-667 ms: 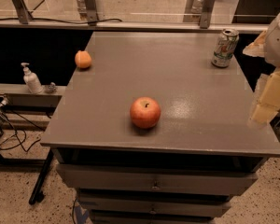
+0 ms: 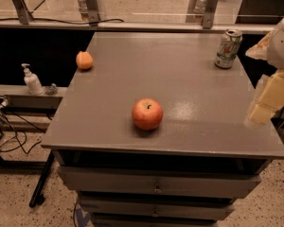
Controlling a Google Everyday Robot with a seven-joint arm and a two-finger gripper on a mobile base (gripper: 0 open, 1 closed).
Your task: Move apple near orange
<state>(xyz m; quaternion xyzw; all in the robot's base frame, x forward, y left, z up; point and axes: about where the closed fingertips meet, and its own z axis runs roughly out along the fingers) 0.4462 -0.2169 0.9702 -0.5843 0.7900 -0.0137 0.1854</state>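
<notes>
The red apple [image 2: 147, 113] with a yellowish blush and a dark stem dimple sits on the grey table top [image 2: 180, 79], near the front edge at the middle. The small orange [image 2: 84, 60] sits at the table's far left edge, well apart from the apple. My gripper [image 2: 267, 103] hangs at the right edge of the view, over the table's right side. It is pale yellow, blurred and partly cut off by the frame. It is far to the right of the apple and touches nothing that I can see.
A soda can [image 2: 227, 48] stands upright at the table's back right. The table has drawers [image 2: 156, 183] below its front. A soap pump bottle [image 2: 32, 80] stands on a low ledge to the left. Cables lie on the floor at left.
</notes>
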